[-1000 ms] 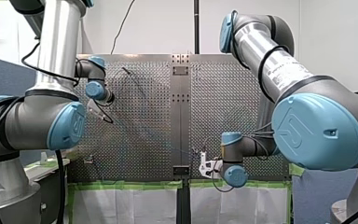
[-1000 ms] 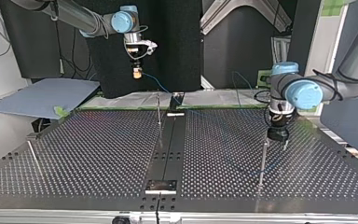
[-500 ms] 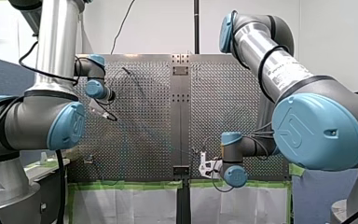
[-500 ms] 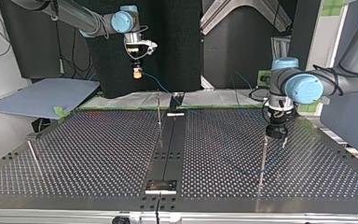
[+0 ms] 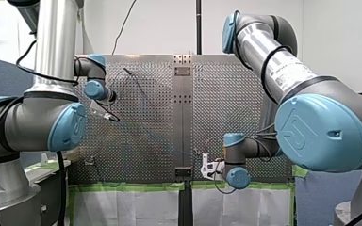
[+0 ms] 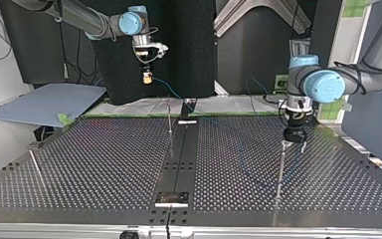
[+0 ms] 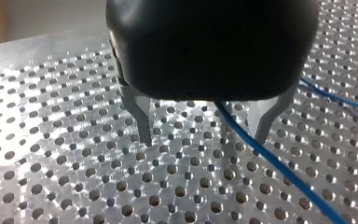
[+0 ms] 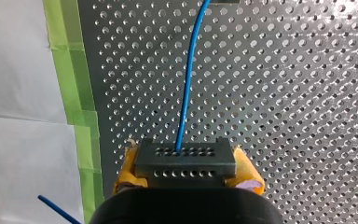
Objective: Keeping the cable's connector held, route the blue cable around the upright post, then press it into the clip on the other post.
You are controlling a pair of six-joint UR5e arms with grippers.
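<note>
**A:** Right jaws are clamped on the connector (image 8: 185,161), yellow pads (image 8: 127,170) either side, raised above the surface's far edge in the top view. The blue cable (image 8: 187,93) runs out of it across the holes.

**B:** And the left jaws?

**A:** Spread apart. The metal fingers (image 7: 137,114) are well clear of each other and the cable passes loose between them, closer to one finger. They hang right over the tip of the upright post (image 6: 280,169) at the top view's right.

**B:** So nothing's pinching that line.

**A:** That's the worry. If the left jaws sweep round the post like that, I'd say the cable can slide out and miss the wrap. Drop too low and a finger could knock that thin post and bend it.

**B:** And the other end?

**A:** Pull too tight and the strain goes straight to the connector, which could twist or slip in the pads. I can't make out which post carries the clip.

**B:** The setting?

**A:** Perforated metal surface (image 6: 104,164) with a dark rail (image 6: 179,159) down the middle. There's another thin post (image 6: 169,119) beside the rail toward the far side, and a leaning one (image 6: 36,167) at the top view's left. Green tape (image 8: 67,70) and white sheeting (image 8: 18,70) run along the edge. Behind is a black curtain (image 6: 179,45), with a grey board (image 6: 49,102) off left.
</note>
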